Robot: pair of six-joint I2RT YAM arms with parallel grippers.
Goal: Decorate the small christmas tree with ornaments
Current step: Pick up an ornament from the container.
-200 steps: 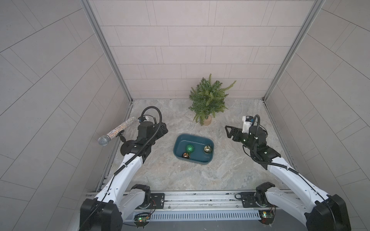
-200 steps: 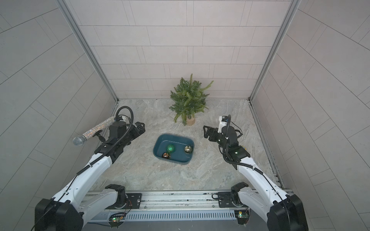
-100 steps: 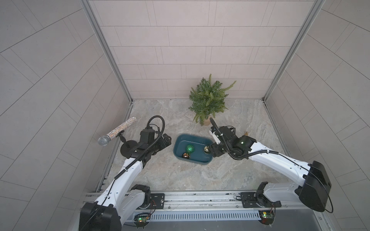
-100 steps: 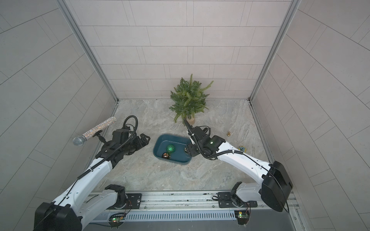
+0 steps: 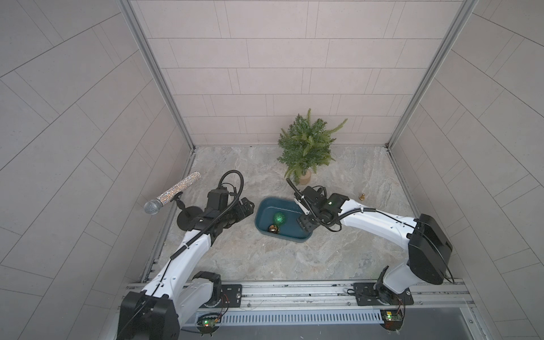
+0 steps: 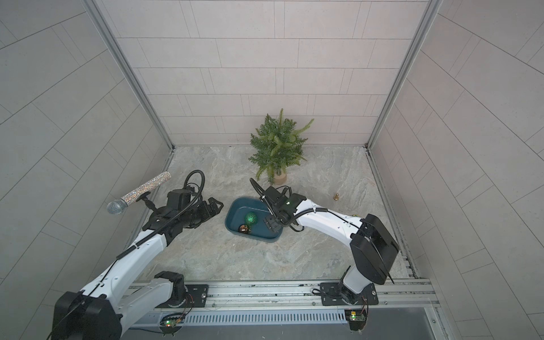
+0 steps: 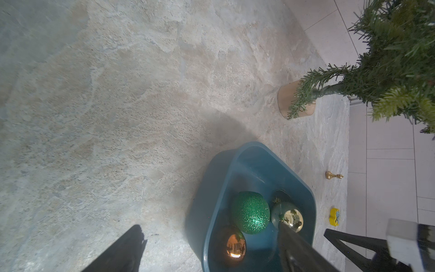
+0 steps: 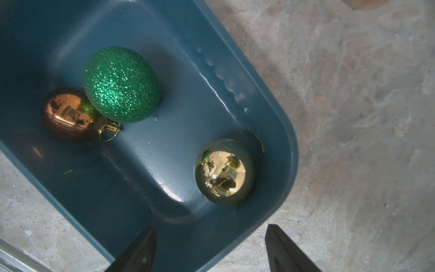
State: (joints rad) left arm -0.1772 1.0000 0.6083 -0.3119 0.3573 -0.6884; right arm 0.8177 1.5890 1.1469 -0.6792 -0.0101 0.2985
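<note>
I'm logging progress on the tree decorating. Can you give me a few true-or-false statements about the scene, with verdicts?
1. The green ornament, the copper ornament and the gold ornament all lie in the teal bin. True.
2. The right claw is shut on the gold ornament. False: it hangs open over the bin and holds nothing.
3. The small christmas tree carries an ornament. False: no ornament shows on its branches.
4. The gold ornament lies apart from the other two. True.
5. The left claw is open. True.
</note>
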